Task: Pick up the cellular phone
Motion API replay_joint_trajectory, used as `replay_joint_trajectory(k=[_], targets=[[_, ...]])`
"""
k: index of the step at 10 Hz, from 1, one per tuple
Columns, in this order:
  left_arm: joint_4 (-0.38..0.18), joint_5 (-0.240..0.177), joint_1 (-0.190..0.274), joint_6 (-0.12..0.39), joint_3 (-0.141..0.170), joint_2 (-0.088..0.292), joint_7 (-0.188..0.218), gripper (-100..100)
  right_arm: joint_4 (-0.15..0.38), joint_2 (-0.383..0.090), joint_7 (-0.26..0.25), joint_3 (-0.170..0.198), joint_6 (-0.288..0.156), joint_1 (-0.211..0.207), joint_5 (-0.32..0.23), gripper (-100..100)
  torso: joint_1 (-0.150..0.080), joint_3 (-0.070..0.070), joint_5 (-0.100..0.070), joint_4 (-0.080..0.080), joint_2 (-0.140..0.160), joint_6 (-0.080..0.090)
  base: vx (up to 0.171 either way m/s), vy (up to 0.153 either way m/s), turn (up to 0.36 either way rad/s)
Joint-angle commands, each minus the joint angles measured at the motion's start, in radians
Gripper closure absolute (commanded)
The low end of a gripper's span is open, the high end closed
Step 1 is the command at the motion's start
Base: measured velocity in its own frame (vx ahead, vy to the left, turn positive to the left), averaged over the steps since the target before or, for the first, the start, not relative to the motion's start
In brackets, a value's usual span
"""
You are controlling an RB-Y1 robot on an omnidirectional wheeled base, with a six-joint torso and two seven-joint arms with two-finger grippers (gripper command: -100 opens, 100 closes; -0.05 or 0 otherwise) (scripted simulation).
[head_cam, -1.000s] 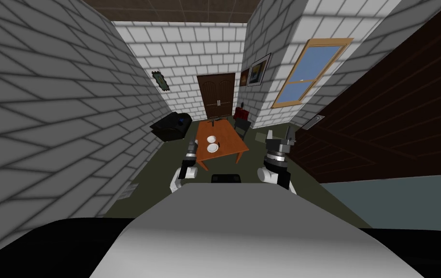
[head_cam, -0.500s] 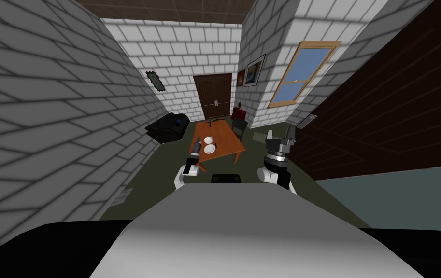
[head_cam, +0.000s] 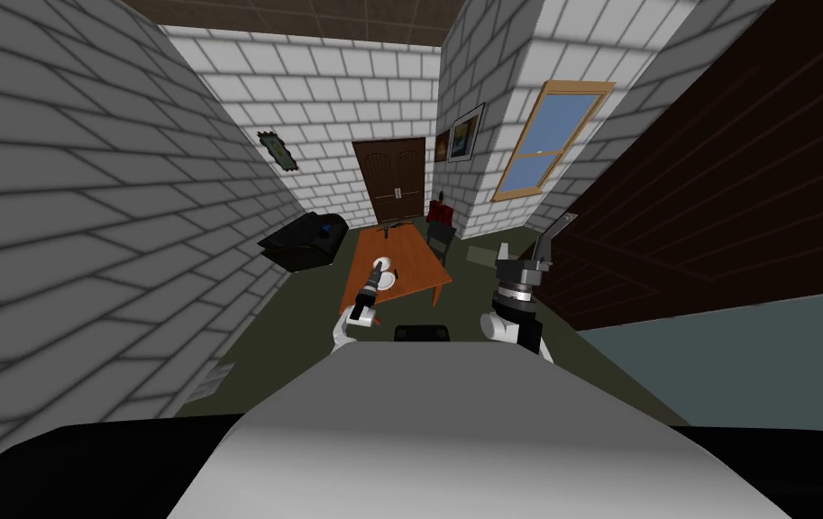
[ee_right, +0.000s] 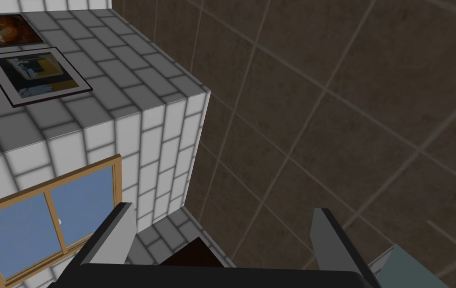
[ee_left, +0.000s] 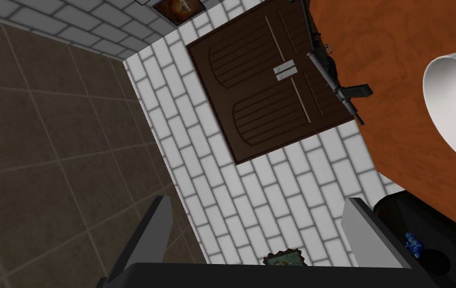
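The left gripper [ee_left: 255, 200], fingers spread and holding nothing, had reached forward since a second before and hung over the orange table [head_cam: 418, 257], beside a white bowl [ee_left: 454, 100]. The small dark thing I took for the cellular phone [ee_left: 413, 243] lay on the table beside the white plate, just right of that gripper. It was too small to tell its long axis. The right gripper [ee_right: 223, 207] stayed raised, spread too.
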State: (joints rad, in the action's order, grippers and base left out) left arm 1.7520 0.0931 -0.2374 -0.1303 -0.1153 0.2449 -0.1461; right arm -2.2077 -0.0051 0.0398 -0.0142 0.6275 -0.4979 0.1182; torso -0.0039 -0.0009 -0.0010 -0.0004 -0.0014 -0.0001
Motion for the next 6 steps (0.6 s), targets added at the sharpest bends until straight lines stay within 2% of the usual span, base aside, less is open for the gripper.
replay_joint_trajectory(k=[1, 2, 3, 4, 5, 6], targets=[[-0.050, 0.013, 0.038, 0.043, -0.016, 0.012, -0.019, -100, 0.000, 0.000, 0.000, 0.000, 0.000, 0.000, 0.000, 0, 0.000, 0.000, 0.000, 0.000, 0.000, 0.000, 0.034, -0.071, -0.099], [-0.061, 0.013, 0.038, 0.043, -0.016, 0.012, -0.019, -100, 0.000, 0.000, 0.000, 0.000, 0.000, 0.000, 0.000, 0, -0.001, 0.000, 0.000, 0.000, -0.001, 0.000, 0.026, -0.047, -0.034], [-0.104, 0.022, 0.061, 0.064, -0.027, 0.022, -0.032, -100, 0.000, 0.000, 0.000, 0.000, 0.000, 0.000, 0.000, 0, 0.000, 0.000, 0.000, 0.000, 0.000, 0.000, 0.025, -0.046, -0.067], [-0.106, 0.022, 0.061, 0.064, -0.027, 0.022, -0.032, -100, 0.000, 0.000, 0.000, 0.000, 0.000, 0.000, 0.000, 0, 0.001, 0.000, 0.000, 0.000, 0.000, 0.000, 0.023, -0.040, -0.030], [-0.138, 0.031, 0.084, 0.086, -0.038, 0.032, -0.045, -100, 0.000, 0.000, 0.000, 0.000, 0.000, 0.000, 0.000, 0, 0.001, 0.000, 0.000, 0.000, 0.000, 0.000, 0.024, -0.053, -0.057], [-0.152, 0.031, 0.084, 0.086, -0.038, 0.032, -0.045, -100, 0.000, 0.000, 0.000, 0.000, 0.000, 0.000, 0.000, 0, 0.000, 0.000, 0.000, 0.000, 0.000, 0.000, 0.015, -0.044, -0.035]])
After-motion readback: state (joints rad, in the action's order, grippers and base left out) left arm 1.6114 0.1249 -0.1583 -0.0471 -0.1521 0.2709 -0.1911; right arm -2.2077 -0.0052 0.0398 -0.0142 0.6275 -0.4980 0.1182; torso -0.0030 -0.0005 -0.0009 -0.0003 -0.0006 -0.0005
